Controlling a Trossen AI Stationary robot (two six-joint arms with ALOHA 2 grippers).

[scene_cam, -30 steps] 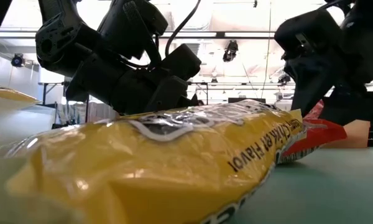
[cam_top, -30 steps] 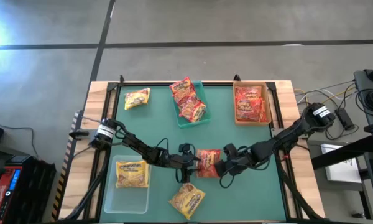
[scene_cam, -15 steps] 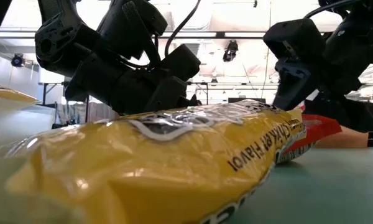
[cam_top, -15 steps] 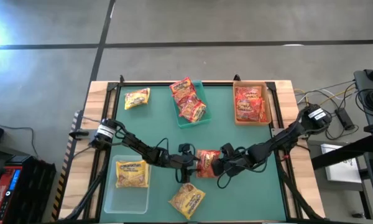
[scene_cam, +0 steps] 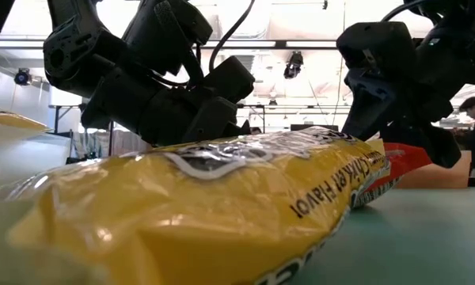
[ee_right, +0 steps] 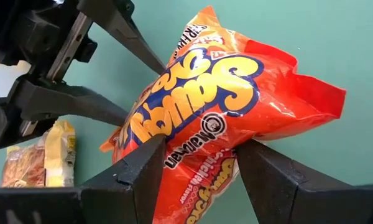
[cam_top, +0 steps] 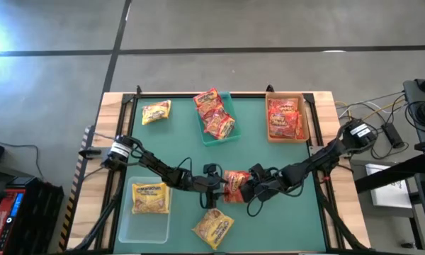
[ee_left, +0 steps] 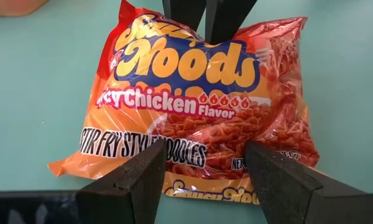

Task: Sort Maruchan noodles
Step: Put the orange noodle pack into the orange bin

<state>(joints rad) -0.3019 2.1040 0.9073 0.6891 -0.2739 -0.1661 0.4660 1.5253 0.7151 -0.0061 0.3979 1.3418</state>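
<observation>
An orange-red Maruchan noodle packet [cam_top: 235, 183] [ee_left: 199, 106] [ee_right: 217, 106] lies mid-table between my two grippers. My right gripper [cam_top: 248, 188] [ee_right: 201, 174] has come in from the table's right and is part open around the packet's right end. My left gripper [cam_top: 214, 185] [ee_left: 205, 180] is open, one finger on each side of the packet's left end. A yellow packet [cam_top: 212, 228] [scene_cam: 190, 206] lies flat near the table's near edge. Another yellow packet [cam_top: 156, 112] lies at the far left. My right gripper has the red packet's right end [ee_right: 202, 155] between its two fingers [ee_left: 227, 15], slanting down from the table's right. The wrapper is crumpled between them. Its left end still rests on the table. My left gripper's fingers [ee_left: 140, 180] overlap the left end; I cannot tell whether they touch.
A teal bin [cam_top: 230, 134] at the far middle and a tan bin [cam_top: 304, 120] at the far right each hold red packets. A clear bin [cam_top: 150, 227] at the near left holds a yellow packet. Bare green mat lies to the near right.
My right gripper has moved toward the table's left, closing in on the red packet's right end. My left gripper and the other packets have stayed in place, but the red packet has shifted and tilted.
</observation>
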